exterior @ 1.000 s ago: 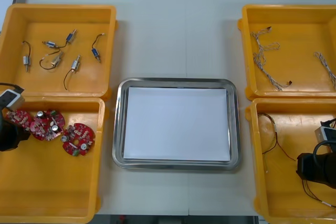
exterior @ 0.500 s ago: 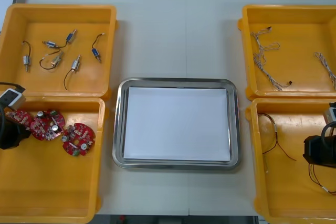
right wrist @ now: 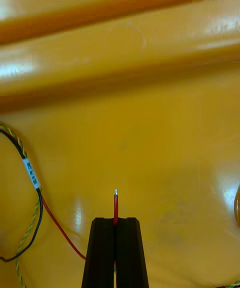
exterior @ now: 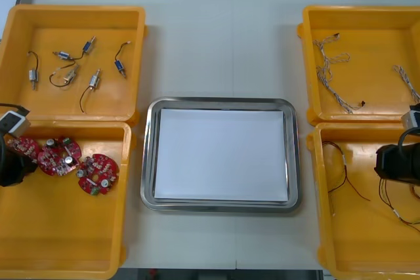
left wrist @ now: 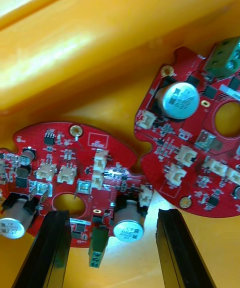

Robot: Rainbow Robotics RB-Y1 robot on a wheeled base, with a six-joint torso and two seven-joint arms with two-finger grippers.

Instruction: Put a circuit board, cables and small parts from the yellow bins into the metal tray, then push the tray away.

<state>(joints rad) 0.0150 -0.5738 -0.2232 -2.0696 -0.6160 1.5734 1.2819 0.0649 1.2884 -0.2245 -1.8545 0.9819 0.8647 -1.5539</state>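
My right gripper (right wrist: 115, 222) is shut on a thin red wire (right wrist: 115, 204) of a red and yellow cable (exterior: 348, 176), above the floor of the near right yellow bin (exterior: 357, 247). In the front view that right gripper (exterior: 392, 163) is at the bin's right side. Another stretch of the cable with a white label (right wrist: 31, 173) lies beside the fingers. My left gripper (left wrist: 112, 213) stands open over a round red circuit board (left wrist: 82, 180), one finger over it and the other just beside it. The left gripper (exterior: 12, 162) is at the left edge of the near left bin (exterior: 65, 240).
The metal tray (exterior: 148, 155), white inside, sits in the middle between the bins. Several small metal parts (exterior: 65, 73) lie in the far left bin. Twisted cables (exterior: 335, 77) lie in the far right bin. More red boards (exterior: 97, 174) lie near the left gripper.
My right gripper has moved toward the far side of its bin, dragging the cable's wires with it. The left arm has stayed where it was.
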